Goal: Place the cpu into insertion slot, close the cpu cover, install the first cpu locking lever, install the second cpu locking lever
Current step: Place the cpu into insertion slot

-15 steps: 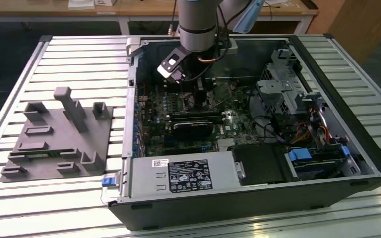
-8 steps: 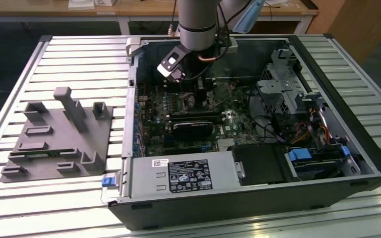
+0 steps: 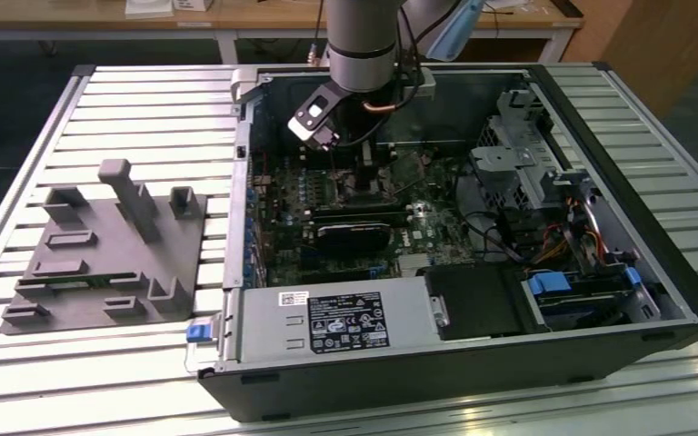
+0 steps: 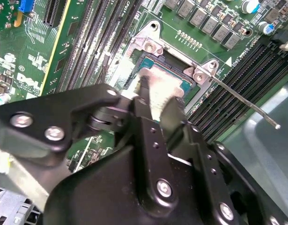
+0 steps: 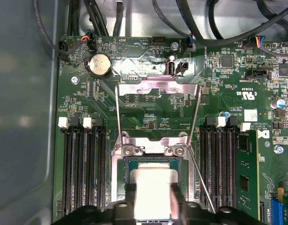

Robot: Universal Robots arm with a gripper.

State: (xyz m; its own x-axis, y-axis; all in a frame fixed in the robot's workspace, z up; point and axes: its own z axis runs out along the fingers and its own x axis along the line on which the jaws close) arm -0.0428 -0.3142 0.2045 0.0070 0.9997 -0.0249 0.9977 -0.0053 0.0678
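Jaws, upper centre in the exterior view, are part open over the cpu (image 5: pixel 152 190) at the insertion slot (image 5: pixel 153 160); seated flat or not, cannot tell. Open cpu cover (image 5: pixel 158 88) is standing clear. Risk: skewed cpu damaging the slot.

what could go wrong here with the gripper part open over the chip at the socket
The gripper is part open over the cpu right at the insertion slot. Whether it lies flat cannot be told, so a tilt might leave it unseated. The cpu cover stands open and a thin locking lever juts out beside the slot; the gripper might snag either.
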